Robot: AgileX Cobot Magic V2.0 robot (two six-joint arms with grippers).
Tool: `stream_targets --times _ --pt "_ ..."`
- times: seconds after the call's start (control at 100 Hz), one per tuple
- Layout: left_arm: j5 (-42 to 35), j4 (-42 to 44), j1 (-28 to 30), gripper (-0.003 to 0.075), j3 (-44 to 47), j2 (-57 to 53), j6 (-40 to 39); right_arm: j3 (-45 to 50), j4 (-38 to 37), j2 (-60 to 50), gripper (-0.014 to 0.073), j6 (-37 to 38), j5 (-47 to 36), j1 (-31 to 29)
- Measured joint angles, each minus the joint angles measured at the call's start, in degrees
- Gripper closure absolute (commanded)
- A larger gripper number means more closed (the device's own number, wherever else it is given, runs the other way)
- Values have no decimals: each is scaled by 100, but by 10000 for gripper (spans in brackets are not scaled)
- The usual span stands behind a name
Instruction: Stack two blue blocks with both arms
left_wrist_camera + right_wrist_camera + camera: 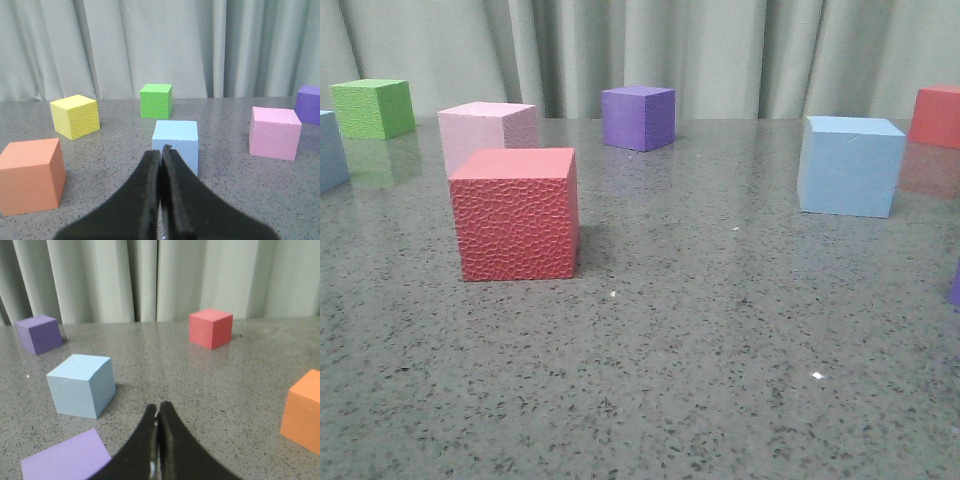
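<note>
Now both arms' fingers (161, 155) (158, 412) seem pressed together, empty, blue blocks (850, 165) (175, 145) well apart.

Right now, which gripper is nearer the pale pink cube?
Left, judging by its wrist view. The pink cube sits ahead of the shut left gripper, beyond the blue block. The right gripper shows no pink cube in its own view.

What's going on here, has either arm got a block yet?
No. Both blue blocks sit apart on the table, unstacked. The left gripper has its fingers closed together on nothing, with one blue block on the table just beyond them. The right gripper is also closed and empty; the other blue block stands off to one side of it. In the front view, that block rests on the right side of the table, and no arm shows.
</note>
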Motion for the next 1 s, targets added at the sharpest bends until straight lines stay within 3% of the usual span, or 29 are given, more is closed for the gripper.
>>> stream_targets --times 0.19,0.43,0.54,0.66,0.79,0.9,1.0 --pt "725 0 -2 739 -1056 1134 0 -1052 12 1021 653 0 897 0" --pt "1552 0 -2 734 -2096 2152 0 -1740 25 2043 650 0 1492 0" --pt "1612 0 -2 629 -2322 2383 0 -1857 25 2319 615 0 1594 0" --pt "1625 0 -2 392 -2439 2491 0 -1857 25 2411 467 0 1605 0" --pt "1635 0 -2 162 -2456 2501 0 -1866 25 2421 197 0 1608 0" --pt "1635 0 -2 85 -2456 2501 0 -1866 25 2421 8 0 1608 0" --pt "1639 0 -2 85 -2456 2501 0 -1866 35 2421 -69 0 1618 0"
